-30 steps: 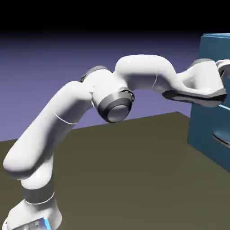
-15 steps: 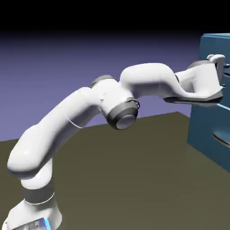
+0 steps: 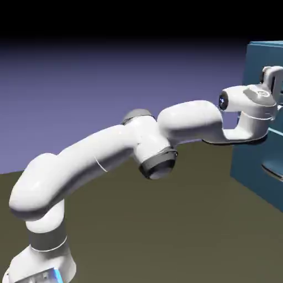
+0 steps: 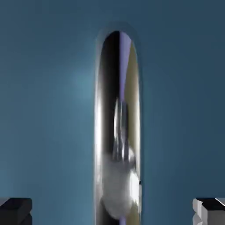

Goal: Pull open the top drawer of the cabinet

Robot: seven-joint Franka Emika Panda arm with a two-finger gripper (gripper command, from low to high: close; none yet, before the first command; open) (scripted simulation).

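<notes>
Exterior view: a white robot arm (image 3: 105, 149) stands to the left of a tall teal-blue cabinet (image 3: 246, 160), which is cut off by the picture's right edge. From its base (image 3: 41, 260), well apart from the cabinet, the arm rises and arches across to the cabinet's upper part, where its wrist (image 3: 257, 105) blocks much of the view. The top drawer (image 4: 52, 110) is at the upper part of the cabinet, mostly hidden behind the wrist; how far it is pulled out cannot be told. Below it on the cabinet's front is a lower drawer with a curved grey handle (image 3: 272, 170). A dark olive desk (image 3: 143, 221) spreads out beside the cabinet, and a blue-violet backdrop (image 3: 83, 94) fades to black above. In the hand view, the teal front fills the picture, with a shiny, rounded metal bar (image 4: 117, 132) running upright through the middle and past the bottom edge, mirroring pale and dark shapes. The jaws are spread wide, their fingertips (image 4: 15, 212) at the bottom corners, one on each side of the bar and apart from it, with nothing held.
</notes>
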